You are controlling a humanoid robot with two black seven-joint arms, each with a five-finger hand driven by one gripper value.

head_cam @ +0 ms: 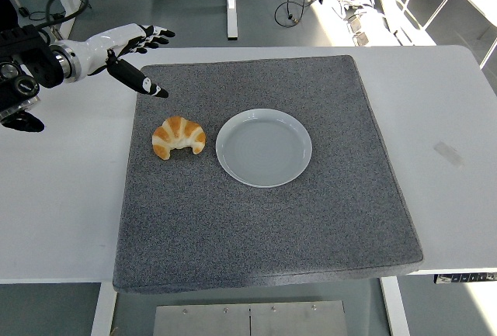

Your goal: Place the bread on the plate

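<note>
One robot hand in view, the left hand [124, 47], reaching in from the left edge above the far-left corner of the grey mat [264, 227]. Fingers [155, 35] spread apart and straight, holding nothing; thumb [144, 84] angled down and away from the other four, its dark tip over the mat's left margin. Below and just to the right of that thumb tip, apart from it, a croissant [178, 137] flat on the mat, golden with pale stripes, its two ends pointing toward the near edge. Not touched by any finger. Further right of the fingers, just beside the croissant with a thin strip of mat between them, a round white plate [264, 147], bare, near the mat's middle. Under everything, a white table [62, 196], wider than the mat on both sides. Well to the right of the fingers, past the mat's right edge, a small grey patch of tape [449, 154] on the tabletop. Beyond the fingertips, past the table's far edge, grey floor with white table legs [231, 1] and dark cables [299, 2].
</note>
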